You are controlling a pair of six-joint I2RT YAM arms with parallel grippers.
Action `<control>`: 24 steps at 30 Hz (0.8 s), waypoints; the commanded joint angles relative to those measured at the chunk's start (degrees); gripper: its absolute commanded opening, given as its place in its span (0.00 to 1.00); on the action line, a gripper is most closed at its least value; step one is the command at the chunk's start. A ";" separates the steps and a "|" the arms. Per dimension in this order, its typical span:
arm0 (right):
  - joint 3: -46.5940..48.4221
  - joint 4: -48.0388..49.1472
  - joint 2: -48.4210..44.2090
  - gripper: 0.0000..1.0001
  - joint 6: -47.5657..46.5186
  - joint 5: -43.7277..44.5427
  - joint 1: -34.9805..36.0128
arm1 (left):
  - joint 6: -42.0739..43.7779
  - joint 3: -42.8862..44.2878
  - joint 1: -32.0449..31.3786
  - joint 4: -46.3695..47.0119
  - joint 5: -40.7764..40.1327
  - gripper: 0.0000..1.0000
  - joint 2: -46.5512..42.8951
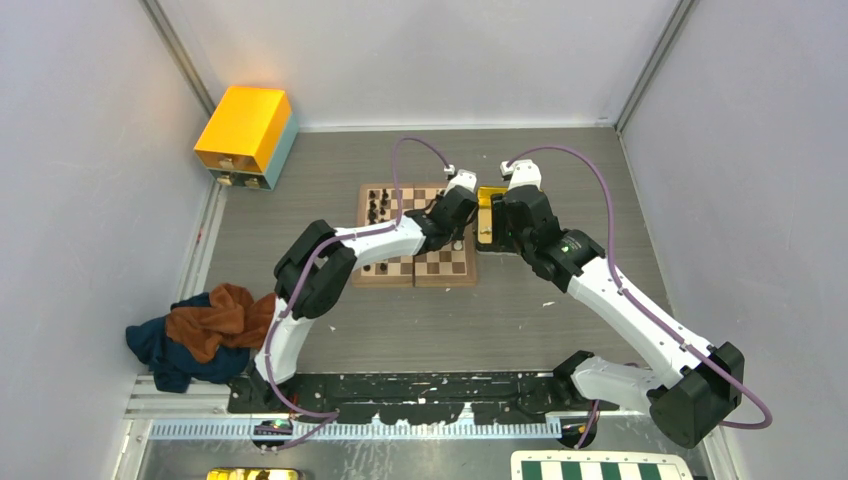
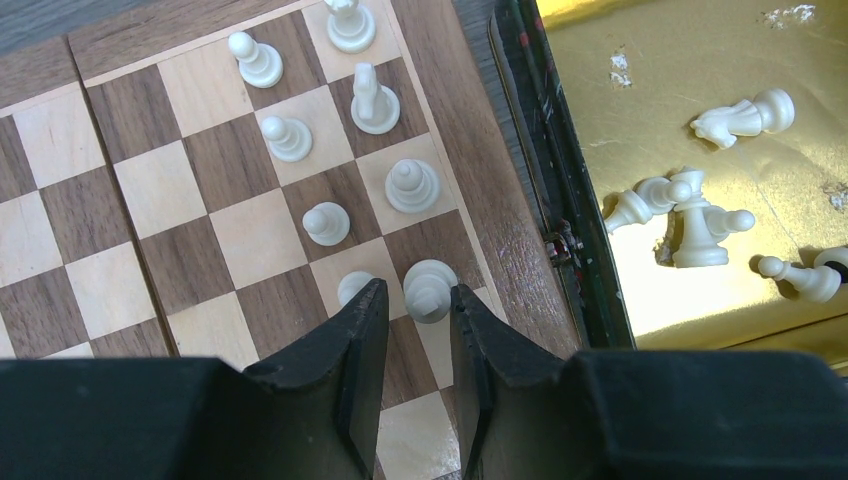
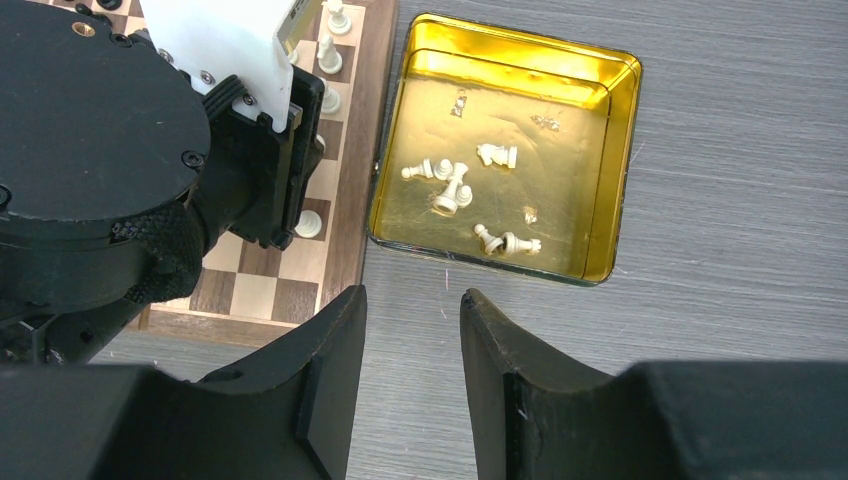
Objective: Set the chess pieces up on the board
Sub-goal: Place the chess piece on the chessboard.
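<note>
The wooden board lies mid-table with black pieces on its left side. In the left wrist view several cream-white pieces stand in two columns at the board's right edge. My left gripper is open and empty by one more white piece, upright on a square there. Several white pieces lie tipped in the gold tray beside the board. My right gripper hangs open and empty over bare table, just in front of the tray and its loose pieces.
A yellow box stands at the back left. A heap of brown and blue cloth lies at the left near the arm's base. A green-and-white checkered board shows at the bottom edge. Walls close in both sides.
</note>
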 commanded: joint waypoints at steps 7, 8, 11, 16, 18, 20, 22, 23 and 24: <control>1.10 2.35 -0.43 0.46 0.63 0.64 -0.15 | 0.78 0.02 0.05 2.94 -0.60 0.31 -4.60; 1.10 2.32 -0.38 0.46 0.60 0.67 -0.12 | 0.85 0.02 0.05 2.93 -0.43 0.31 -4.72; 1.10 2.39 -0.43 0.46 0.64 0.68 -0.18 | 0.80 0.02 0.05 2.96 0.02 0.31 -5.00; 1.19 2.27 -0.62 0.46 0.64 0.85 -0.17 | 0.77 -0.06 -0.16 2.76 0.25 0.31 -5.53; 1.10 2.26 -0.77 0.46 0.63 0.93 -0.13 | 0.71 -0.13 -0.36 2.49 0.19 0.31 -5.82; 1.10 2.30 -0.92 0.46 0.58 0.96 -0.21 | 0.54 -0.42 -0.62 2.26 0.21 0.31 -6.30; 1.10 2.30 -1.04 0.46 0.60 1.22 -0.19 | 0.19 -0.94 -0.96 2.25 0.18 0.31 -6.96; 1.10 2.28 -1.08 0.46 0.53 1.26 -0.21 | -0.02 -1.24 -1.14 2.13 0.17 0.31 -7.27; 1.10 2.22 -1.15 0.46 0.51 1.35 -0.15 | -0.21 -1.47 -1.32 1.98 0.10 0.31 -7.81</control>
